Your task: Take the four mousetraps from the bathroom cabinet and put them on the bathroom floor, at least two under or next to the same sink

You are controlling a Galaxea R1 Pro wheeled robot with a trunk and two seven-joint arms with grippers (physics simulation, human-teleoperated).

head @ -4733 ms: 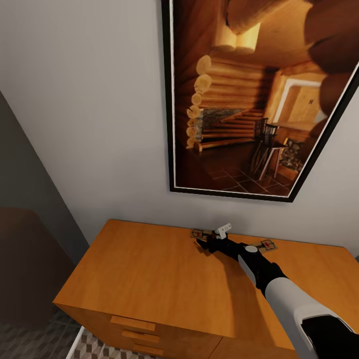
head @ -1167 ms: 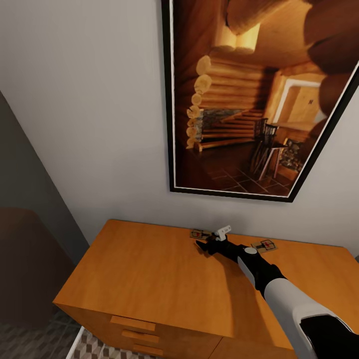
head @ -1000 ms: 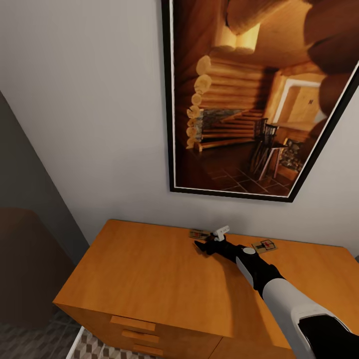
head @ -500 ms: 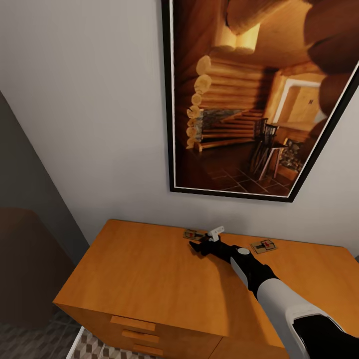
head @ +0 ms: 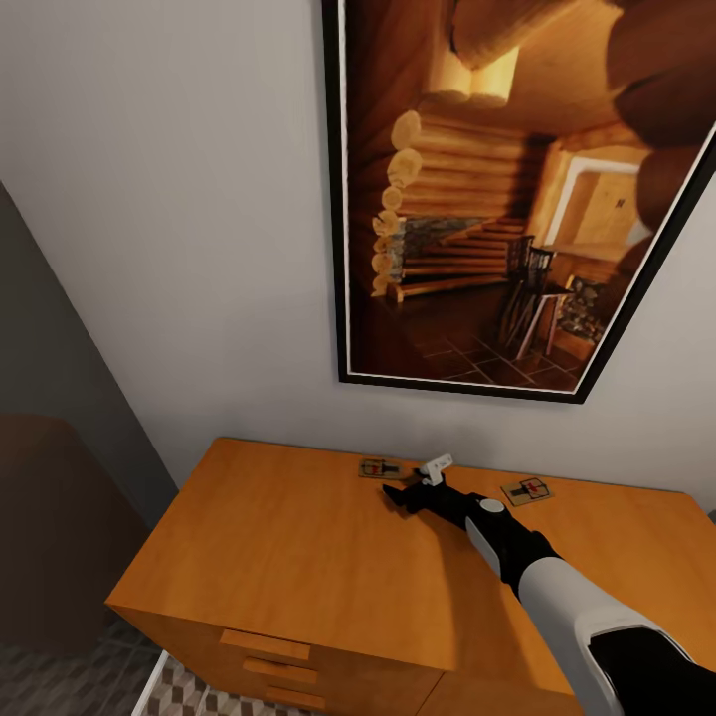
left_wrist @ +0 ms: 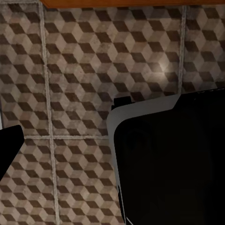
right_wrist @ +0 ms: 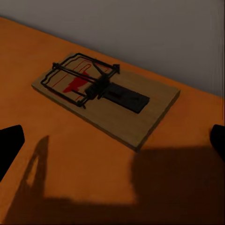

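I have the right claw [head: 400,494] low over the top of the cabinet [head: 298,537], near its back edge by the wall. Its fingers stand apart with nothing between them: in the right wrist view the two dark fingertips [right_wrist: 9,145] sit at opposite edges of the picture, and a mousetrap [right_wrist: 105,96] lies flat on the wood ahead of them, untouched, its long side close to the wall. In the head view this same trap [head: 379,467] lies just beyond the claw and toward my left. A second mousetrap [head: 528,489] lies flat on the cabinet top on the other side of the right forearm, also near the wall.

The left claw hangs down beside the robot. The left wrist view looks at the bathroom floor [left_wrist: 84,61] with its cube-pattern tiles and a dark part of the robot's body [left_wrist: 173,159]. One dark fingertip [left_wrist: 8,147] shows at the picture's edge; I cannot tell whether that claw is apart or together.

Task status, as I judge it: no trap is in hand, and no trap lies on the patch of floor I can see. Two traps are on the cabinet; the other two I cannot account for. The sink is not reached yet. The step in hand is the first grasp of the near trap.

Above the cabinet hangs a framed picture [head: 517,199] of a log interior.
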